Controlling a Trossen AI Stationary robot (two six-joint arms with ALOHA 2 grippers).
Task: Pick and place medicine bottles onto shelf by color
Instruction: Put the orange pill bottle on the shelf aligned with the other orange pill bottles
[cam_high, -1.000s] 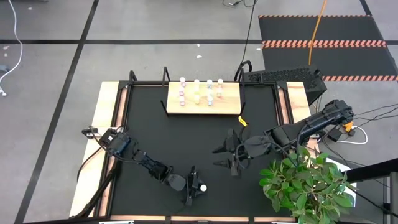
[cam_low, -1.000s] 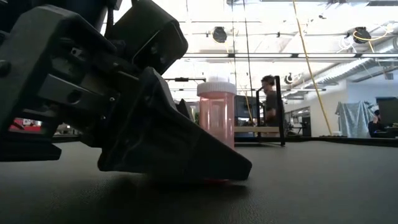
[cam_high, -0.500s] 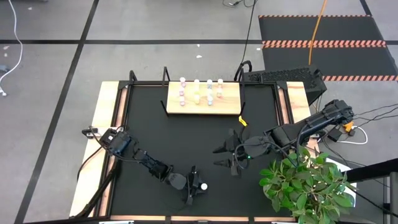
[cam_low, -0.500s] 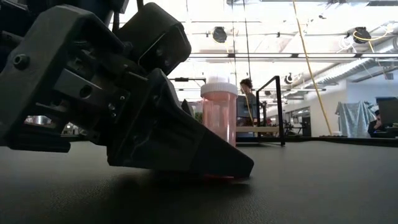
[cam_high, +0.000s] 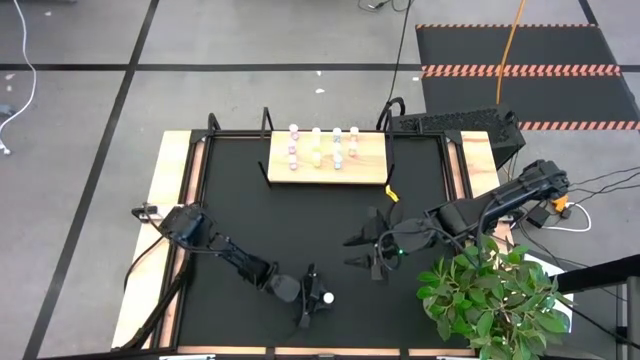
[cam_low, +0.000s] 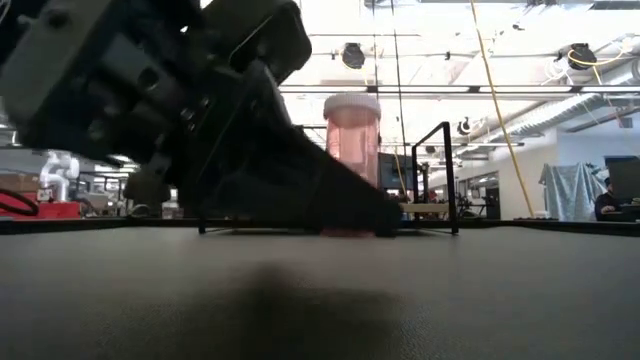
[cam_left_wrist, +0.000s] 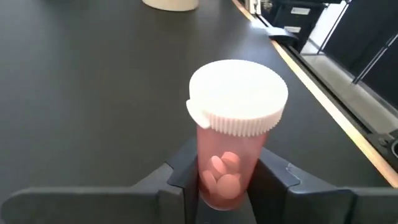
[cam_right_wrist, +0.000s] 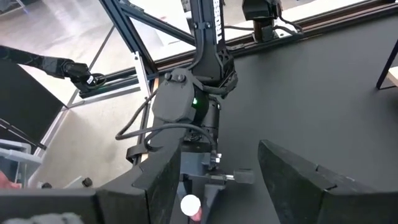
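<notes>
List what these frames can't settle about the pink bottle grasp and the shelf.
- Low view: exactly how far the pink bottle is off the table; its base shows just below the left gripper's fingers.
- High view: only its white cap shows.
- High view: bottles on the shelf are too small to count exactly, though their color tints show.

No readable text (labels, signs) anywhere.

You have two dark, slim, jointed arms. The left gripper (cam_high: 312, 300) has matte black, wedge-shaped fingers (cam_left_wrist: 186, 163) with flat inner faces and angular housings. Black cables loop along the left arm's rounded wrist casing, where a small green light glows. The right gripper (cam_high: 366, 251) carries broad, tapering black fingers (cam_right_wrist: 292, 171).
</notes>
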